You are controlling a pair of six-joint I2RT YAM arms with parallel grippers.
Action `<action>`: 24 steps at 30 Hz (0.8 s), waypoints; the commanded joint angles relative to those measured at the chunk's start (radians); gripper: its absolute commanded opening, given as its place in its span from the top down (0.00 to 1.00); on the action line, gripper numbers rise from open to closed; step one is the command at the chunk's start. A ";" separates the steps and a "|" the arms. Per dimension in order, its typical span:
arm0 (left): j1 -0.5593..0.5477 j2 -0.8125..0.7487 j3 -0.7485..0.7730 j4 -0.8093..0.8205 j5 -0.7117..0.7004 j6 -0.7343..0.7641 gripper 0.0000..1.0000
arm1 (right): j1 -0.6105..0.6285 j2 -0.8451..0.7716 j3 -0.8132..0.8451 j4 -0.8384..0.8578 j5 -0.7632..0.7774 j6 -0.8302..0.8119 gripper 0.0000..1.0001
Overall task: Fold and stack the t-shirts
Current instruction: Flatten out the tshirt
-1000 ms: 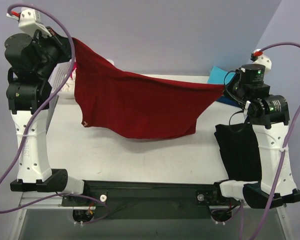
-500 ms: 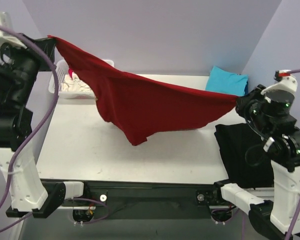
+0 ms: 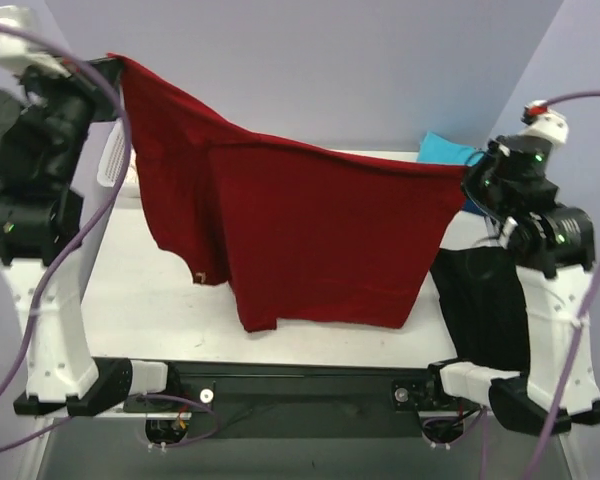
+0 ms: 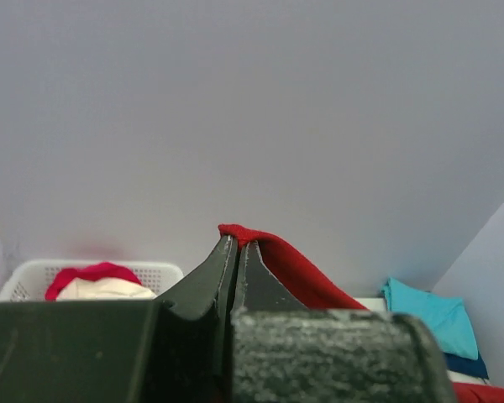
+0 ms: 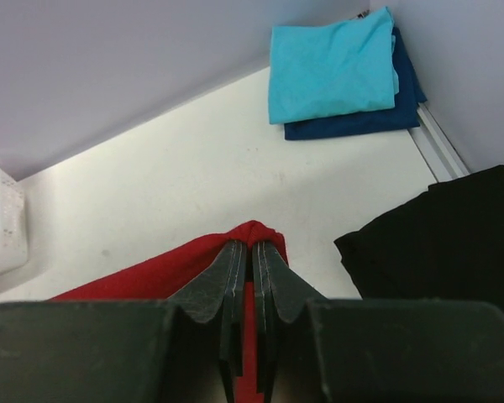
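White lattice basket point(image 4: 164, 270) — pink-red tee point(image 4: 92, 273) atop cream tee point(image 4: 109, 290) inside.

Back wall point(image 3: 330, 70) plain pale lavender, matte, evenly lit, no hard shadows. Side wall point(image 3: 592, 40) on the right, same colour, a shade lighter; the two meet in a corner behind the table's far right corner. Table point(image 3: 150, 310) white, top lightly scuffed. Black rail point(image 3: 310, 380) along its near edge.

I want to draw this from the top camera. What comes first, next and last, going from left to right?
left gripper → dark red t-shirt → right gripper; both grippers pinch the shirt's corners.
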 commanded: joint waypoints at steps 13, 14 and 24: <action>0.016 0.492 0.216 0.122 -0.002 -0.059 1.00 | -0.190 0.375 0.279 0.140 -0.070 -0.007 1.00; 0.017 0.503 0.257 0.091 0.006 -0.057 1.00 | -0.191 0.369 0.303 0.138 -0.073 -0.009 1.00; 0.081 0.296 0.281 0.042 0.040 -0.036 1.00 | -0.200 0.137 0.210 0.149 -0.170 -0.030 1.00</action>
